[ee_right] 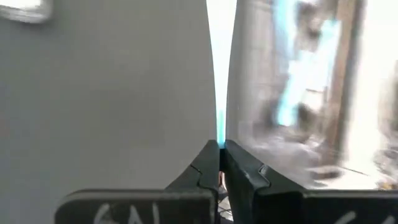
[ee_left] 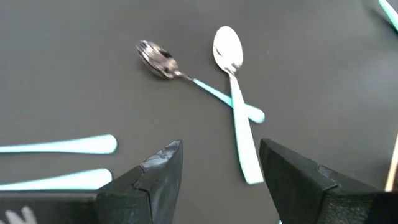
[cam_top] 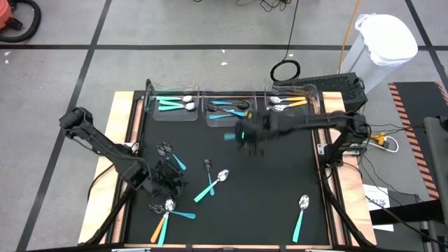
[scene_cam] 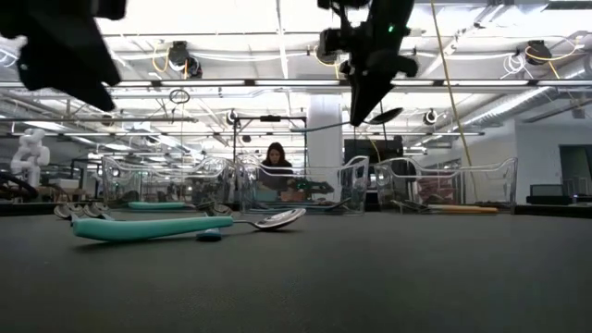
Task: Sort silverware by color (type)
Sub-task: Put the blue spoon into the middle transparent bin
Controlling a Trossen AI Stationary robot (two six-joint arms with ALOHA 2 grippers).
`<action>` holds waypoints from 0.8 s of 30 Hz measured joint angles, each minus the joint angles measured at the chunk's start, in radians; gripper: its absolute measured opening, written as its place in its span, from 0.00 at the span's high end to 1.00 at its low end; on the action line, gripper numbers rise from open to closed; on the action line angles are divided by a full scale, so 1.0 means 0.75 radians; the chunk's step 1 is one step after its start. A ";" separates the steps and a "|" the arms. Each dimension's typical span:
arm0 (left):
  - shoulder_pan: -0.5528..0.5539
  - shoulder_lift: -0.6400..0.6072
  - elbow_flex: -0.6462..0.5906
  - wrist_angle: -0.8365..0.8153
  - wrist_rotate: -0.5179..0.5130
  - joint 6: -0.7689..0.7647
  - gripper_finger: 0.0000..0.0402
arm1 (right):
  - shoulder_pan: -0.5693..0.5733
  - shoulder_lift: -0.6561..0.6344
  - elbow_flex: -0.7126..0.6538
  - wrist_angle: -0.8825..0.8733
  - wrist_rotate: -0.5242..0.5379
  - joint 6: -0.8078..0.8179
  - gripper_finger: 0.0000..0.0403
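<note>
Table (cam_top: 280, 210): black mat between wooden side rails, serving as the work surface so loose pieces stay reachable by both arms.

Bins, 3, clear plastic, in a row along the far edge, 1 per handle colour by the look of it. Left bin (cam_top: 175, 105) holds teal-handled pieces; middle bin (cam_top: 227, 108) holds light blue ones; right bin (cam_top: 294, 103) holds orange ones.

Right gripper (cam_top: 245, 134): raised above the mat just in front of the middle bin. Jaws pressed together, pinching a blue-handled spoon (ee_right: 219, 93) by its thin handle; in the low view the bowl hangs out sideways beneath the fingers. Judged to be a carry toward the light blue bin, the pinch on the handle leaving the head free to drop in first.

Left gripper (cam_top: 164, 178): low over the near-left part of the mat, jaws spread. Its wrist view looks down on 2 crossed spoons (ee_left: 233, 93), 1 handle lying over the other; the open jaws suggest it is lining up for a pick.

Silverware still unsorted: the crossed pair near mat centre (cam_top: 210, 183), a cluster at the near-left with an orange handle (cam_top: 159, 227), and 1 teal spoon at the near-right (cam_top: 301, 213).
</note>
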 joint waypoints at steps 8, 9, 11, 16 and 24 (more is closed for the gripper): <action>0.282 -0.049 0.001 0.008 0.099 0.142 0.47 | -0.364 0.001 0.000 0.135 -0.055 -0.343 0.98; 0.320 -0.055 0.001 0.018 0.119 0.169 0.47 | -0.400 0.009 0.000 0.172 -0.094 -0.371 0.98; 0.386 -0.071 0.001 0.041 0.152 0.208 0.47 | -0.467 0.024 0.000 0.248 -0.153 -0.414 0.98; 0.522 -0.106 0.001 0.037 0.192 0.243 0.47 | -0.596 0.086 0.000 0.390 -0.199 -0.553 0.98; 0.659 -0.112 0.001 0.043 0.195 0.241 0.47 | -0.662 0.178 0.000 0.537 -0.364 -0.599 0.98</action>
